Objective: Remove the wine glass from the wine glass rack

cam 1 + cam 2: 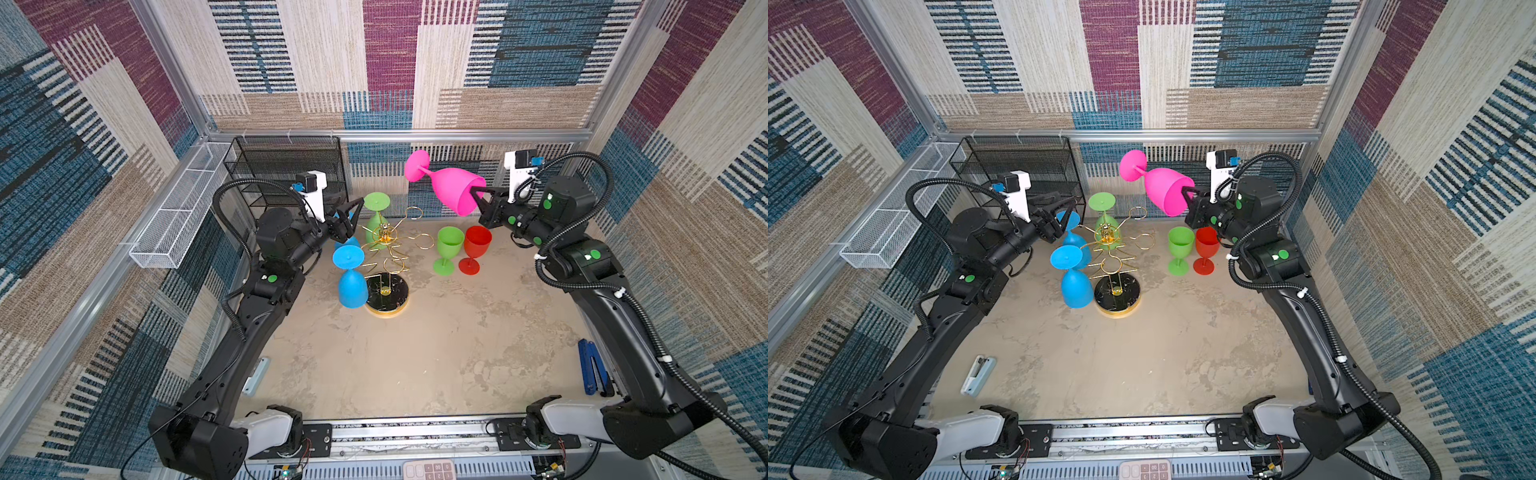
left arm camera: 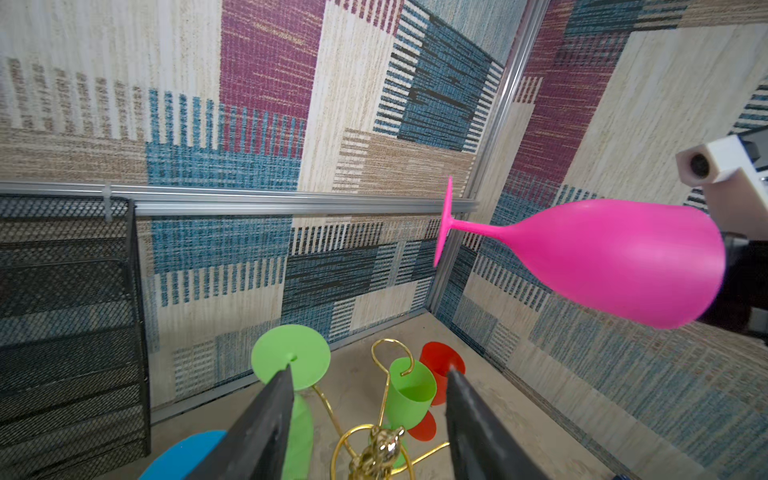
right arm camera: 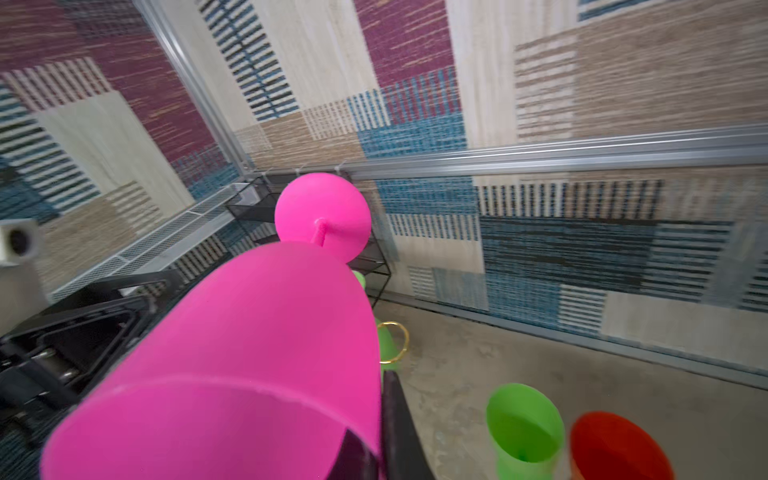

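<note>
The beige, mottled counter [image 1: 415, 365] carries the wine glass rack [image 1: 387, 297] on its round black base near the middle. To its right a green glass [image 1: 448, 249] and a red glass [image 1: 473, 248] stand upright, side by side. A black mesh shelf [image 1: 286, 166] sits at the back left corner. A blue tool [image 1: 592, 372] lies at the right edge and a pale one [image 1: 978, 375] at the left.
</note>
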